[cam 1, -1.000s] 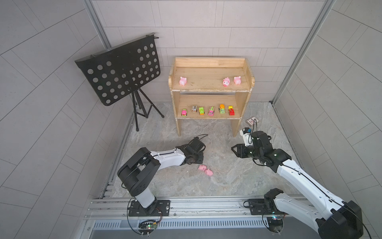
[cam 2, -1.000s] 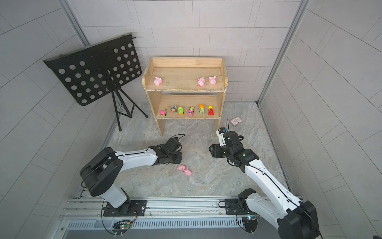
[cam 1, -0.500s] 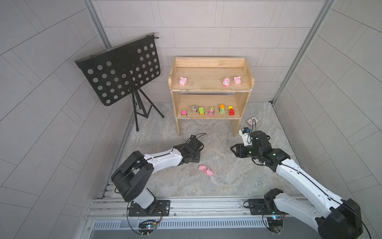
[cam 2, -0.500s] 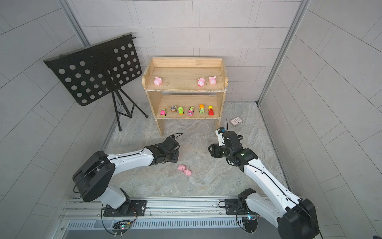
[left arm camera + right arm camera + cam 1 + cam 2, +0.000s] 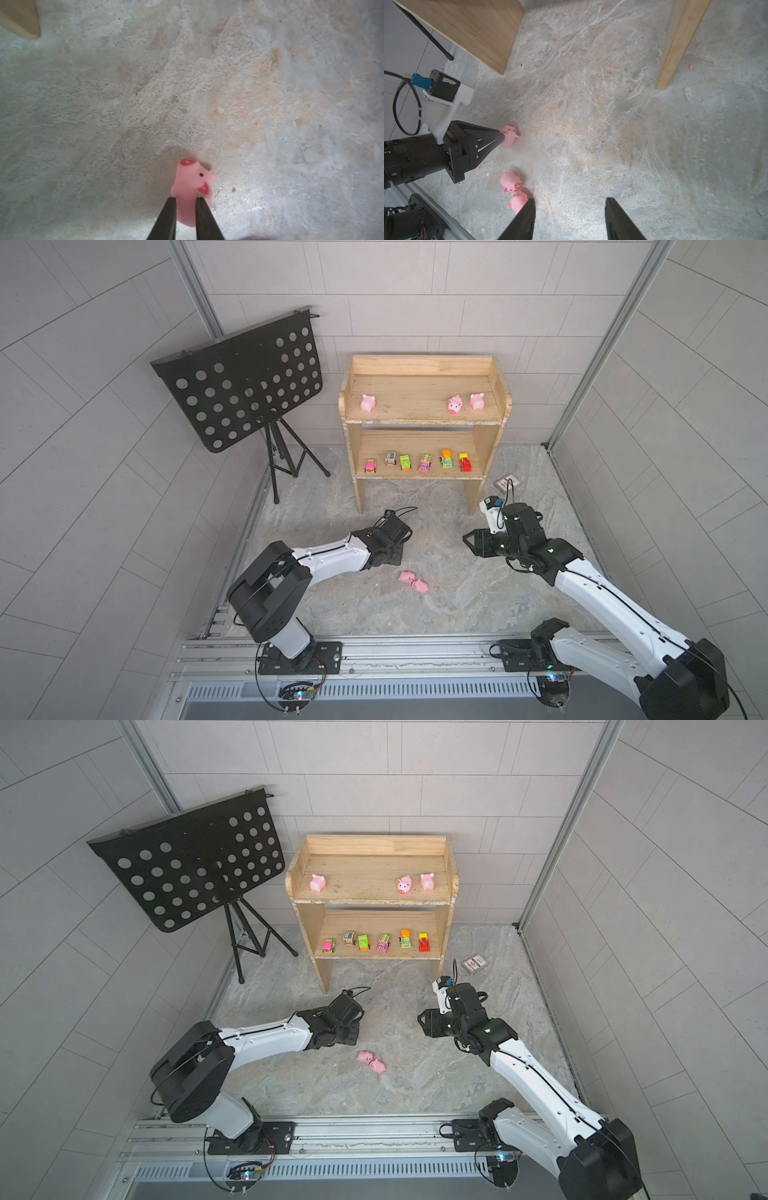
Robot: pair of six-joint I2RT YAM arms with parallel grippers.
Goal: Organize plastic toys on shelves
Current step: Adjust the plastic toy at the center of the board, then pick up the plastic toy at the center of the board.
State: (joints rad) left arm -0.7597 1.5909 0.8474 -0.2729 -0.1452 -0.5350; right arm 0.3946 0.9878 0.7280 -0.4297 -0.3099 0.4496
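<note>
- Up close in the left wrist view, we see the left gripper [image 5: 186,199] pinching a pink pig [image 5: 192,182]. Its two dark fingertips press into the pig's sides just behind the head, and the soft body bulges between them.
- This pig points its snout away from the gripper, low over the mottled stone floor [image 5: 187,83]. A shadow sits right beneath it, and we cannot tell whether it touches the floor.
- In both top views the left arm [image 5: 328,559] reaches low across the floor in front of the shelves [image 5: 424,421], and its dark wrist hides the pig.
- In the right wrist view the right gripper [image 5: 569,199] hangs above the floor with its fingers spread wide and nothing between them.
- We find two loose pigs [image 5: 406,576] [image 5: 421,586] lying on the floor, touching each other, between the two arms and apart from both grippers.
- Against the back wall stand the pale wooden shelves, two boards high.
- On the rimmed top board we count three more pigs: one [image 5: 368,402] near the left end, and two [image 5: 455,405] [image 5: 477,401] close together near the right end.
- On the lower board, six toy vehicles [image 5: 424,463] stand in a row along the front edge, from a pink one on the left to a red and yellow one on the right.
- A black perforated music stand [image 5: 241,381] stands to the left of the shelves.
- A flat card packet [image 5: 508,481] lies on the floor near the right leg of the shelves.
</note>
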